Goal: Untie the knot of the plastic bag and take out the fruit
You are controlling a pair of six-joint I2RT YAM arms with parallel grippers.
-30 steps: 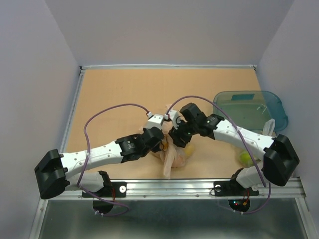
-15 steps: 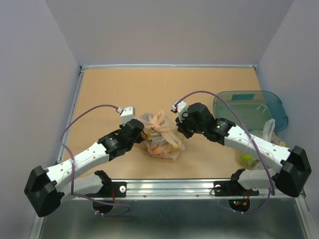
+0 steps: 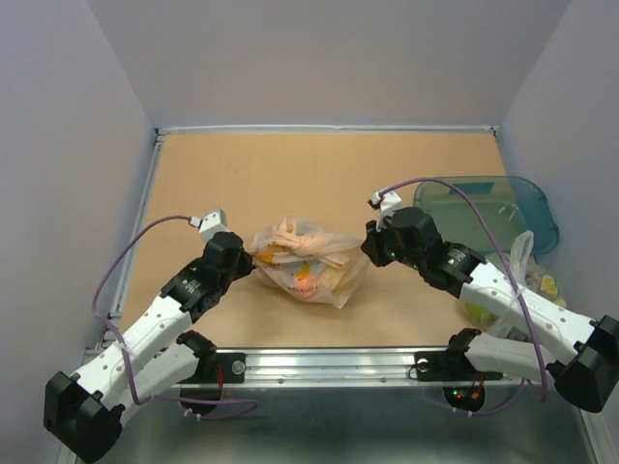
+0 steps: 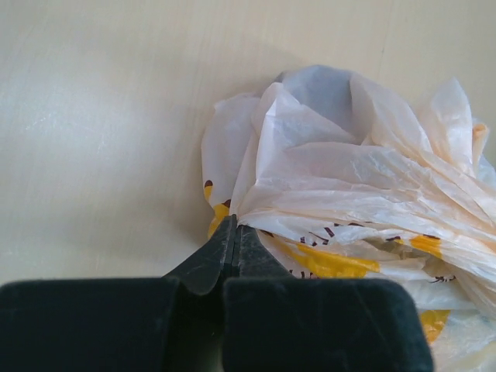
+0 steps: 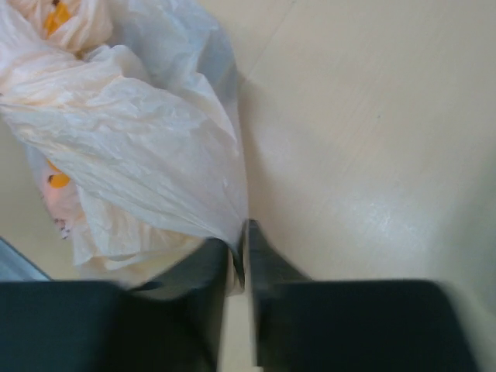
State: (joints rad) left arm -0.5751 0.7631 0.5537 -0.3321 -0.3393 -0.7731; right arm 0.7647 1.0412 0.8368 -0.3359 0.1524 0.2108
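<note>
Centre of bench, toward near edge: plastic bag (image 3: 308,263) lying stretched wide between both claws. Left gripper (image 4: 235,229) clenching bag's left end; right gripper (image 5: 240,245) clenching right end. Arms spreading apart over last second, drawing bag out flat. Knot judged loosening, but cannot tell. Fruit staying inside.

teal translucent tub (image 3: 488,208) beyond-right of the right pincer (image 3: 371,247), clear bag of green-yellow fruit (image 3: 523,253) near-right, tan surface (image 3: 242,174) beneath

plastic bag (image 3: 308,263) on table (image 3: 290,174), between left gripper (image 3: 253,261) and right gripper (image 3: 368,248)
</note>
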